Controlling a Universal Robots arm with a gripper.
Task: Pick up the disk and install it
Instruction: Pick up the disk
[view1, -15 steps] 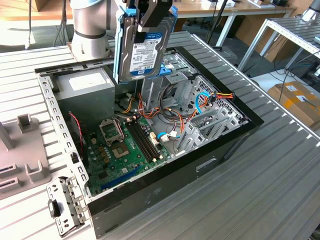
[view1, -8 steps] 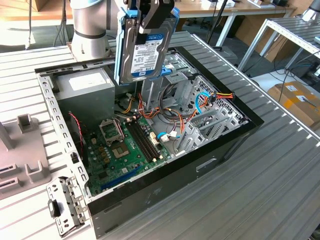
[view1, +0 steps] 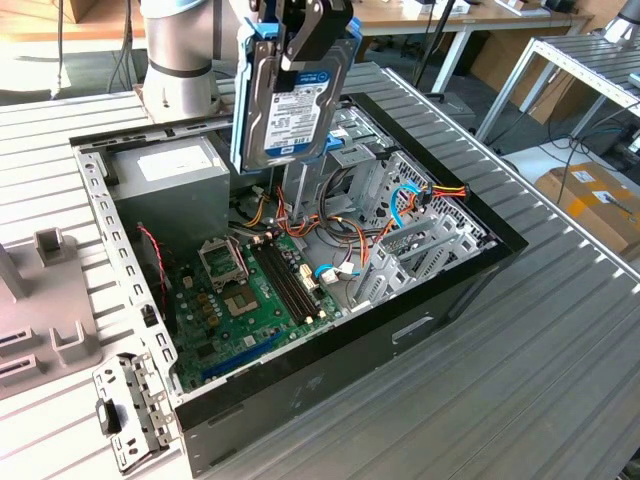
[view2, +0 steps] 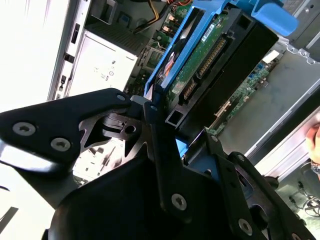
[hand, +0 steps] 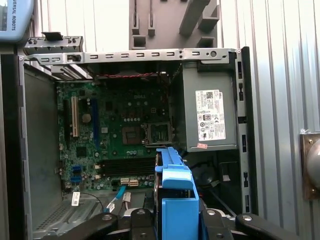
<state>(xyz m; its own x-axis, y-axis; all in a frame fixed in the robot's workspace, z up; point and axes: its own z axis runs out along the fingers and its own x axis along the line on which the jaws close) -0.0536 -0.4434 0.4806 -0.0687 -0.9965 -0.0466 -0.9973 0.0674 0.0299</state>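
Above the open computer case (view1: 350, 350), my hand (view1: 310, 50) clamps the disk (view1: 290, 105) upright — edge down, I judge, to suit the drive cage (view1: 400, 190).

Disk (view1: 290, 95): dark metal, white-and-blue label, light blue carrier; upright on edge, aloft above open computer case (view1: 330, 375).
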